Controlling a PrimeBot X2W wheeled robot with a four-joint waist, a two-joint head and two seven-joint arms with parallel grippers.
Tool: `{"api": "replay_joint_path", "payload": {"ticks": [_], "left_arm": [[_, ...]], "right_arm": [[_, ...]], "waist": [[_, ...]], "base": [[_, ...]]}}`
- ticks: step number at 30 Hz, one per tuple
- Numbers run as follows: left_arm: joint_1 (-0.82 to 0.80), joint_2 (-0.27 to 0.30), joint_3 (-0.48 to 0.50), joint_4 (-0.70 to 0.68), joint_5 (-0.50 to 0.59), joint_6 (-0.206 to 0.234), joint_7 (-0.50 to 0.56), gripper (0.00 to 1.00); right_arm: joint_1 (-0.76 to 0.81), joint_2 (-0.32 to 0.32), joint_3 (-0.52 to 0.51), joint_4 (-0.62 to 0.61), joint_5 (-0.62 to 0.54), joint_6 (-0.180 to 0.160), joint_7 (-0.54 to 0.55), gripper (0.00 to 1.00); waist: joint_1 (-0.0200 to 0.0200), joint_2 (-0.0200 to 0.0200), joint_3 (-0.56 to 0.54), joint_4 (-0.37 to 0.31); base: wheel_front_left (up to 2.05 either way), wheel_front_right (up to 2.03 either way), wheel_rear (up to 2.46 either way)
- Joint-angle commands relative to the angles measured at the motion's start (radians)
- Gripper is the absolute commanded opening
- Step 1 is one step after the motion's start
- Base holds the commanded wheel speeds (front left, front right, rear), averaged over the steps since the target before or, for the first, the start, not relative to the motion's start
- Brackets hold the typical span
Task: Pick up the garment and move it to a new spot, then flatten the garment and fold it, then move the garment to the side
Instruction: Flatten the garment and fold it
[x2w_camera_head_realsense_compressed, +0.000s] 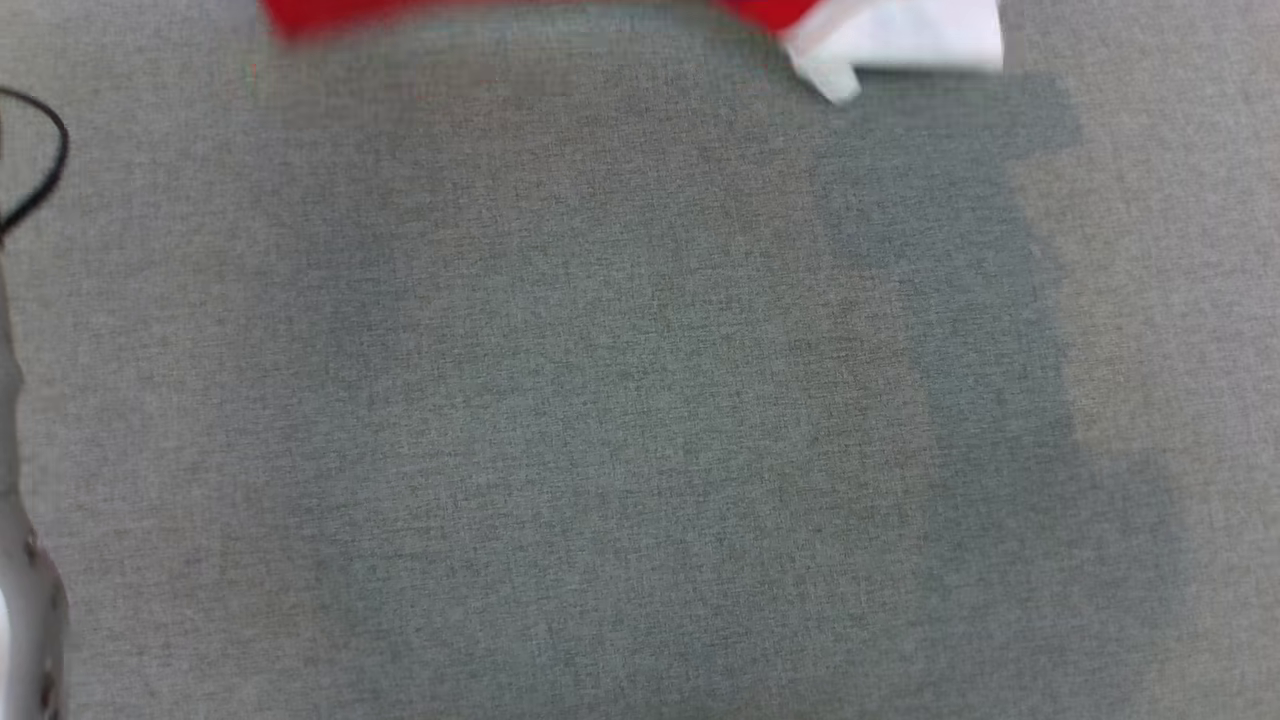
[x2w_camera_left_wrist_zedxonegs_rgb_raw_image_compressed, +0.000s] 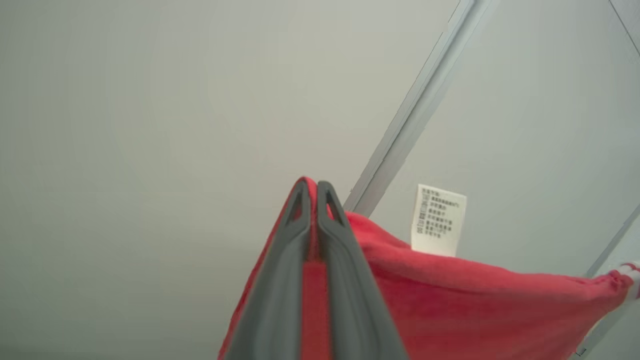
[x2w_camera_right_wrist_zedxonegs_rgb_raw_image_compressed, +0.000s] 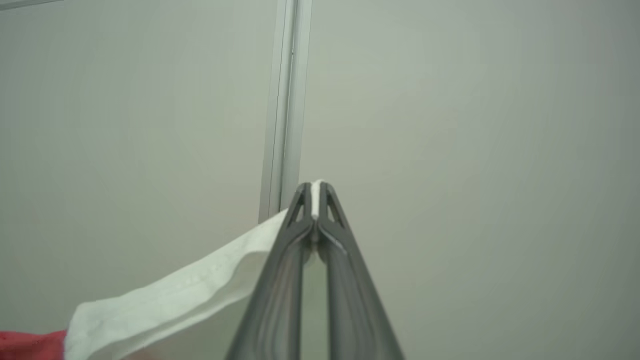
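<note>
pick-up looks done: my left gripper (x2w_camera_left_wrist_zedxonegs_rgb_raw_image_compressed: 313, 186) is clenched on the red, fleecy-looking part of the garment (x2w_camera_left_wrist_zedxonegs_rgb_raw_image_compressed: 450, 300), and my right gripper (x2w_camera_right_wrist_zedxonegs_rgb_raw_image_compressed: 315, 192) pinches its white hem, smooth w/ a stitched edge. garment hangs stretched btwn both, over the far side of the desk (x2w_camera_head_realsense_compressed: 600, 400), blurred there. a white printed care label (x2w_camera_left_wrist_zedxonegs_rgb_raw_image_compressed: 438, 220) sticks up from the red cloth. desk top is flat grey woven fabric. left to do, i judge: set down, flatten, fold, move aside.

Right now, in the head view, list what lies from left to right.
cable → garment's red part → garment's white part
</note>
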Motion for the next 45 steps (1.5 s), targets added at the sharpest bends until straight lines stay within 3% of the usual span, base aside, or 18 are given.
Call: {"api": "replay_joint_path", "payload": {"ticks": [1,6,11,18,22,27,34,39,45], "left_arm": [[-0.031,-0.004,-0.002,0.014,0.004,-0.012,-0.022,0.0],[-0.082,-0.008,0.006,0.074,0.017,-0.052,-0.121,0.0],[-0.003,0.015,-0.017,0.138,0.038,-0.074,-0.182,0.0],[0.197,0.0,-0.063,0.285,0.043,-0.083,-0.283,0.0],[0.333,-0.025,-0.117,0.347,0.042,-0.088,-0.306,0.0],[0.507,-0.034,-0.183,0.359,-0.006,-0.088,-0.319,0.0],[0.732,-0.034,-0.25,0.339,-0.042,-0.086,-0.317,0.0],[0.852,-0.04,-0.287,0.283,-0.032,-0.055,-0.294,0.0],[0.963,-0.023,-0.338,0.171,-0.009,0.016,-0.224,0.0]], "right_arm": [[-0.031,-0.009,-0.014,0.012,-0.011,0.0,-0.025,0.0],[-0.08,-0.014,-0.033,0.068,-0.052,0.0,-0.075,0.0],[0.013,-0.011,0.003,0.13,-0.051,0.0,-0.085,0.0],[0.278,0.031,0.097,0.226,0.011,0.0,-0.009,0.0],[0.457,0.03,0.067,0.211,0.056,0.0,0.046,0.0],[0.695,0.038,0.022,0.125,0.046,0.0,0.184,0.0],[1.014,0.114,-0.071,-0.075,-0.006,0.0,0.375,0.0],[1.205,0.161,-0.119,-0.222,-0.045,0.0,0.508,0.0],[1.373,0.192,-0.152,-0.369,-0.087,0.0,0.671,0.0]], "waist": [[-0.0003,0.0,-0.001,0.002],[-0.0003,0.0,0.012,0.003],[-0.0003,0.0,0.039,-0.02],[-0.0003,0.0,0.025,-0.046],[-0.0003,0.0,-0.036,-0.039],[-0.0003,0.0,-0.138,-0.027],[-0.0003,0.0,-0.305,0.007],[-0.0003,0.0,-0.388,0.037],[-0.0003,0.0,-0.423,0.066]], "base": [[0.0,0.0,0.0],[0.0,0.0,0.0],[0.0,0.0,0.0],[0.0,0.0,0.0],[0.0,0.0,0.0],[0.0,0.0,0.0],[0.0,0.0,0.0],[0.0,0.0,0.0],[0.0,0.0,0.0]]}}
